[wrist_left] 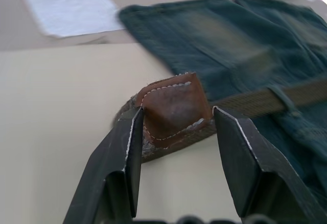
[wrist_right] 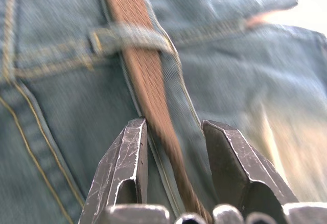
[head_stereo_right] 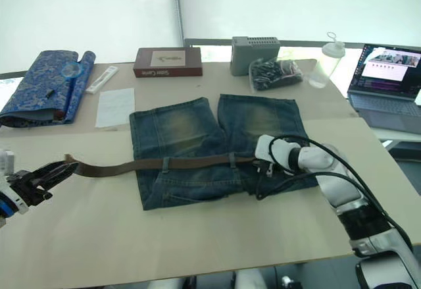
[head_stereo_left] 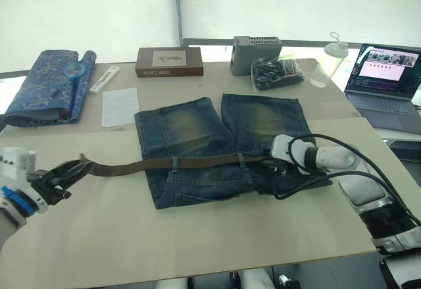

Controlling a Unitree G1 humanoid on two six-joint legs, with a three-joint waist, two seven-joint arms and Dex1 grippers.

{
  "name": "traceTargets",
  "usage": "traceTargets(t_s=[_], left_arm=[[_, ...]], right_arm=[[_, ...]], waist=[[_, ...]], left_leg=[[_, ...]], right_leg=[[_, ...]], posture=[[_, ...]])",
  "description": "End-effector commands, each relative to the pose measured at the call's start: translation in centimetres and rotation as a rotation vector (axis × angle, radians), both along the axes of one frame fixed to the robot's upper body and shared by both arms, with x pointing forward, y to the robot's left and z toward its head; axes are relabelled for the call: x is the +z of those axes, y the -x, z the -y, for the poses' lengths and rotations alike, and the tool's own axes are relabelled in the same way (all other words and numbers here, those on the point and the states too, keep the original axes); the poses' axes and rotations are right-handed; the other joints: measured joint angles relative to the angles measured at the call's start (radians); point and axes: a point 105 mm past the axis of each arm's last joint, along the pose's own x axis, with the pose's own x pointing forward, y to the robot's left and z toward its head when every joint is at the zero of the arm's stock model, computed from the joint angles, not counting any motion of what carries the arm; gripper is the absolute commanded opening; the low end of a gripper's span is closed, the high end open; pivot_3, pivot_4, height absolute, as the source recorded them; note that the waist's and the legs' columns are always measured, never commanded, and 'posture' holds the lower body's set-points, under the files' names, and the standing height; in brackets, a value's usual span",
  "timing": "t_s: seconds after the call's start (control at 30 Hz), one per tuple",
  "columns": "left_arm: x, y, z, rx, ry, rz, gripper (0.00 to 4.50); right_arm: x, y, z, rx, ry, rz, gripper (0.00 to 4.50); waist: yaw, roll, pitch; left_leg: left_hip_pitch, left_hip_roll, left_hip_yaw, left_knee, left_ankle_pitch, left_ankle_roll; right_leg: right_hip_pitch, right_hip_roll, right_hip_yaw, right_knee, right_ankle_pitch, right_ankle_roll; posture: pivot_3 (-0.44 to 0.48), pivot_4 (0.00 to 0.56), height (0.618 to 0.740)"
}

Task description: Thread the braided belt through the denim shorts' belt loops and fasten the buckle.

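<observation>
The denim shorts (head_stereo_left: 191, 131) lie flat mid-table, waistband toward me. The braided belt (head_stereo_left: 197, 163) runs along the waistband under two belt loops (head_stereo_left: 175, 164) and sticks out past the shorts' left side. My left gripper (head_stereo_left: 75, 168) is part open at the belt's brown leather tip (wrist_left: 173, 109), which is lifted a little off the table. My right gripper (head_stereo_left: 268, 165) hovers open over the waistband's right part, and the strap (wrist_right: 145, 76) passes between its fingers beyond a loop (wrist_right: 127, 38). The buckle is hidden behind the right gripper.
At the table's back are a blue patterned cloth (head_stereo_left: 49, 85), a white sheet (head_stereo_left: 120, 106), a brown box (head_stereo_left: 169, 62), a grey box (head_stereo_left: 255, 53), a bag of dark items (head_stereo_left: 276, 73) and a bottle (head_stereo_left: 327, 62). A laptop (head_stereo_left: 385, 78) stands far right.
</observation>
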Motion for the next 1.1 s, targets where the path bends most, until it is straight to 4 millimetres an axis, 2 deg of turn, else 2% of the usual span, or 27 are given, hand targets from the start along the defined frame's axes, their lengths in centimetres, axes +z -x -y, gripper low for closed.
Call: traceTargets(t_s=[0.03, 0.13, 0.23, 0.27, 0.33, 0.47, 0.53, 0.57, 0.7, 0.9, 1.1], left_arm=[[0.7, 0.0, 3.2, -0.179, -0.119, 0.038, 2.30], [-0.2, -0.5, 5.3, -0.297, -0.216, 0.045, 2.43], [-1.3, -1.7, 7.1, -0.396, -0.317, 0.067, 2.43], [-1.5, -2.1, 7.4, -0.411, -0.328, 0.075, 2.43], [-1.5, -2.3, 7.6, -0.435, -0.326, 0.081, 2.43], [-0.3, -3.1, 5.3, -0.314, -0.232, 0.082, 3.62], [0.7, -3.5, 3.9, -0.223, -0.164, 0.098, 4.44], [0.8, -3.3, 4.0, -0.233, -0.159, 0.094, 4.44], [-0.6, -2.5, 6.6, -0.407, -0.336, 0.091, 4.44], [-2.1, -4.3, 9.4, -0.534, -0.494, 0.135, 4.44], [-1.5, -6.1, 14.9, -0.648, -0.362, 0.179, 4.44]], right_arm=[[0.8, -0.3, -1.0, 0.059, 0.017, 0.012, 1.92], [0.2, -0.6, -1.3, 0.077, 0.037, -0.028, 1.15], [0.0, -1.0, -1.4, 0.080, 0.040, -0.077, 0.10], [0.0, -1.1, -1.4, 0.085, 0.039, -0.092, 0.03], [0.1, -1.2, -1.4, 0.091, 0.041, -0.100, 0.03], [0.6, -1.3, -1.1, 0.084, 0.035, -0.120, 0.00], [0.6, -1.2, -1.2, 0.082, 0.015, -0.131, 0.00], [0.6, -1.1, -1.3, 0.079, -0.001, -0.142, 0.00], [-0.1, -0.6, -1.4, 0.090, 0.001, -0.212, 0.00], [0.0, -0.9, -1.3, 0.049, -0.038, -0.355, 0.00], [1.2, -0.8, -1.1, 0.008, -0.114, -0.556, 0.00]], waist=[[0.000, 0.001, 0.001], [0.000, 0.002, 0.001], [0.003, 0.003, 0.002], [0.003, 0.003, 0.002], [0.002, 0.003, 0.002], [-0.009, 0.003, 0.002], [-0.009, 0.003, 0.002], [-0.009, 0.003, 0.002], [-0.010, 0.003, 0.002], [0.000, 0.003, 0.002], [0.001, 0.003, 0.002]], left_leg=[[0.000, 0.000, 0.000, 0.000, 0.000, 0.000], [0.000, 0.000, 0.000, 0.000, 0.000, 0.000], [0.000, -0.001, 0.001, 0.000, 0.000, 0.000], [0.001, -0.001, 0.001, 0.001, 0.000, 0.000], [0.001, 0.000, 0.001, 0.001, 0.000, 0.000], [0.001, 0.001, 0.001, 0.000, 0.000, 0.000], [0.001, 0.001, 0.001, 0.000, 0.000, 0.000], [0.001, 0.002, 0.001, 0.000, 0.000, 0.000], [0.001, 0.000, 0.001, 0.001, 0.000, 0.000], [0.002, 0.001, 0.001, 0.002, 0.000, 0.000], [0.002, 0.001, 0.002, 0.003, 0.001, 0.000]], right_leg=[[0.000, 0.000, 0.000, 0.000, 0.000, 0.000], [0.000, 0.001, 0.000, 0.000, 0.002, 0.003], [0.000, 0.005, -0.001, 0.000, 0.003, 0.005], [0.002, 0.007, -0.001, 0.000, 0.003, 0.005], [0.002, 0.009, -0.001, 0.000, 0.004, 0.004], [0.001, 0.010, 0.000, 0.000, 0.004, 0.004], [0.001, 0.010, 0.000, 0.001, 0.004, 0.004], [0.000, 0.011, -0.001, 0.001, 0.004, 0.004], [0.001, 0.010, 0.000, 0.001, 0.004, 0.004], [0.003, 0.010, 0.000, 0.001, 0.005, 0.004], [0.003, 0.013, 0.000, 0.002, 0.006, 0.004]], posture=[[0.000, 0.150, 0.740], [0.000, 0.150, 0.740], [0.000, 0.150, 0.740], [0.000, 0.150, 0.740], [0.000, 0.150, 0.740], [0.000, 0.150, 0.740], [0.000, 0.150, 0.740], [0.000, 0.150, 0.740], [0.000, 0.150, 0.740], [0.000, 0.150, 0.740], [0.000, 0.150, 0.740]])
